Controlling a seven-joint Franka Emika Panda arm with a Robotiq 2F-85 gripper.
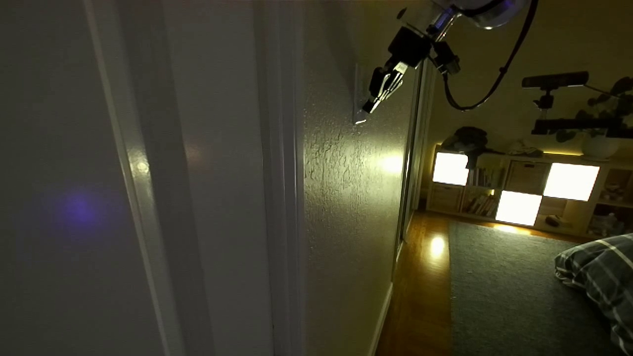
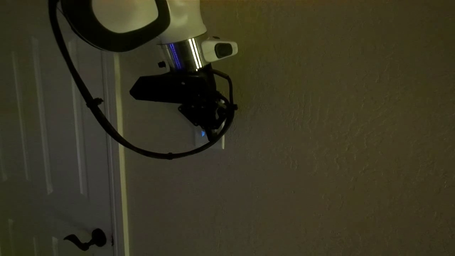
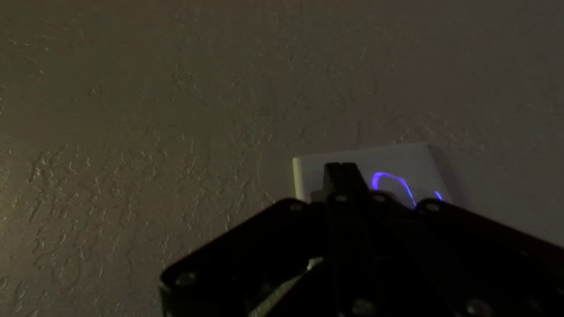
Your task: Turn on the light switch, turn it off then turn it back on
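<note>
Door frame: nearest thing in an exterior view, running upright along the wall's close edge.
Wall: basically the worktop here, bumpy texture, seen at a steep slant.
Light switch: pale plate flat on the wall, in from the door-frame edge. Long axis looks straight up and down, face pointing out into the room. It's almost edge-on there; the wrist view gets one end with two corners, plus a curvy blue-violet line of light.
Gripper: angled down at the wall, fingers together, tips over the plate's lower part. Can't tell if they're touching it.
Arm: comes in from the top edge in both exterior views.
Bedding: plaid, poking in at the right edge.
Rug: greyish, on the wood floor.
Shelf unit: farthest back, three cubbies glowing bright white.
</note>
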